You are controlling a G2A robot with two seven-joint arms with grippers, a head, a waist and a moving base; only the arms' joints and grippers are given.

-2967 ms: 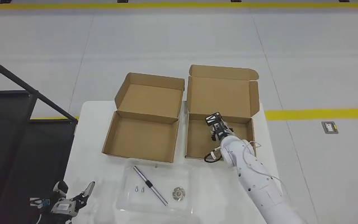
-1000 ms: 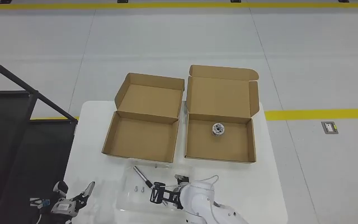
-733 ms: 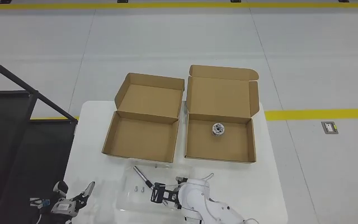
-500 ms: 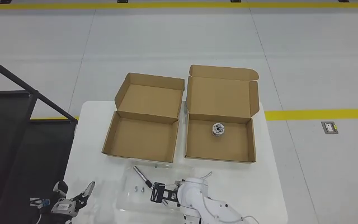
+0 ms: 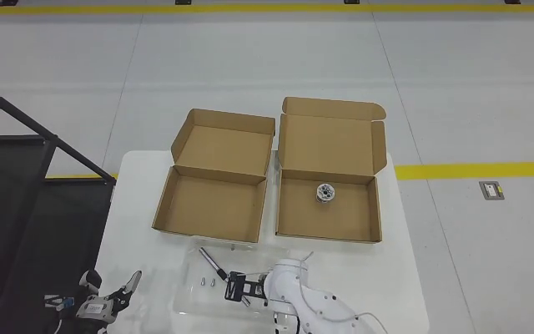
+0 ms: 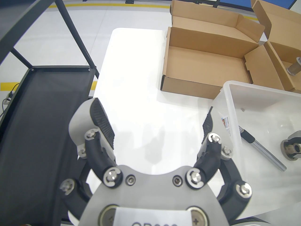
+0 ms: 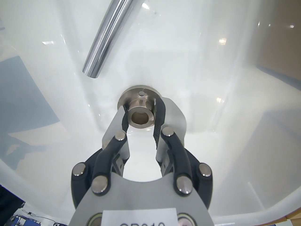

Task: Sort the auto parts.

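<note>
The right end effector (image 7: 140,118) is down inside the clear bin (image 7: 211,71). Its two pads pinch the neck of a flanged hub (image 7: 138,97) from either side (a small bronze-toned piece with a bore through its middle). The hub's flange faces away from the wrist, against the bin's floor. A steel rod (image 7: 110,24) lies just beyond the hub, near it but apart.

In the top view the bin sits at the lower middle of the frame on the white table (image 5: 138,217), and two small bolts (image 5: 206,282) lie beside the rod. Above the bin stand two open cardboard boxes side by side. The right-hand box (image 5: 350,219) holds a spool-shaped part (image 5: 324,193) toward its back wall, and the left-hand box (image 5: 209,209) is just beside it.

The left end effector (image 6: 154,119) hangs at the lower left corner of the top view with its fingers spread wide above the table, apart from the bin.
</note>
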